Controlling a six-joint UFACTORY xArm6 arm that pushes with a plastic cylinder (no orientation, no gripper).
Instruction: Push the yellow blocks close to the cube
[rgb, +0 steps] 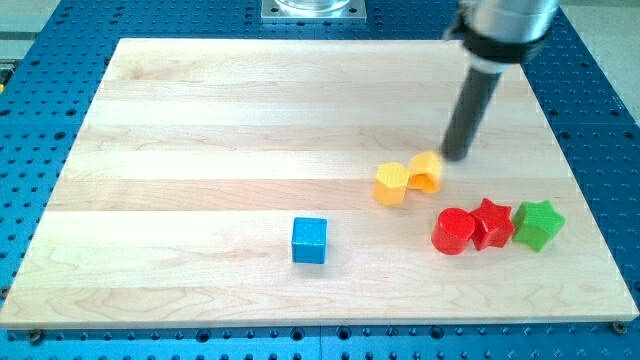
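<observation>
The blue cube (309, 240) sits low on the wooden worktop (200, 130); 2 yellow blocks, a hexagonal one (391, 183) and an arched one (426, 171), touch each other up-right of the cube, well apart from it; my tip (456, 157), a bare rod tool clamping nothing, stands just up-right of the arched one.

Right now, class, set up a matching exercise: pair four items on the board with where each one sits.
Items:
1. blue cube
2. green star
3. yellow hexagonal block
4. my tip

Places:
A. farthest to the view's right
B. just up and right of the yellow arch-shaped block
C. alone, toward the view's bottom, left of the other blocks
D. touching the yellow arch-shaped block's left side

Pairs: 1-C, 2-A, 3-D, 4-B
</observation>
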